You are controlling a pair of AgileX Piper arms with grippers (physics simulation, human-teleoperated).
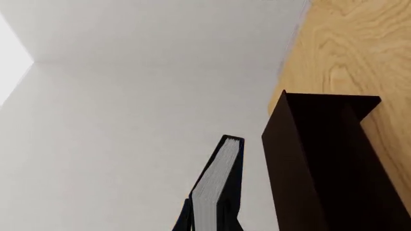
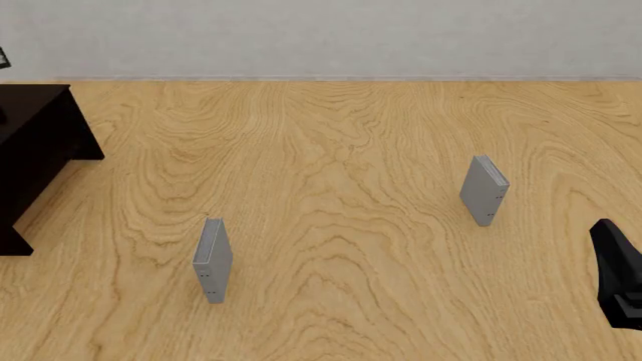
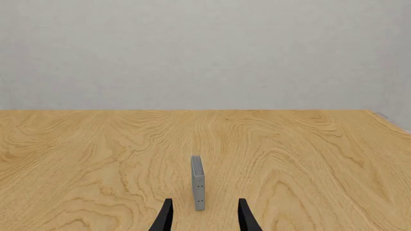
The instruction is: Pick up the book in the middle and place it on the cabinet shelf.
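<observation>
The book (image 1: 220, 185), thick and black with white page edges, shows only in the left wrist view, sticking out from my left gripper (image 1: 207, 222), which is shut on it. One dark finger (image 1: 183, 219) shows on each side of it. The book is off the table and close beside the cabinet shelf (image 1: 321, 163), a dark brown cabinet with flat boards. In the front view that cabinet (image 2: 35, 150) stands at the table's far left, and the left gripper is out of frame there. My right gripper (image 3: 205, 217) is open low over the table, with nothing between its fingers.
Two thin light-grey books stand upright on the wooden table, one at the front left (image 2: 213, 259) and one at the right (image 2: 485, 189); the right one (image 3: 198, 183) stands just ahead of my right gripper. The right arm (image 2: 617, 278) sits at the right edge. A pale wall runs behind.
</observation>
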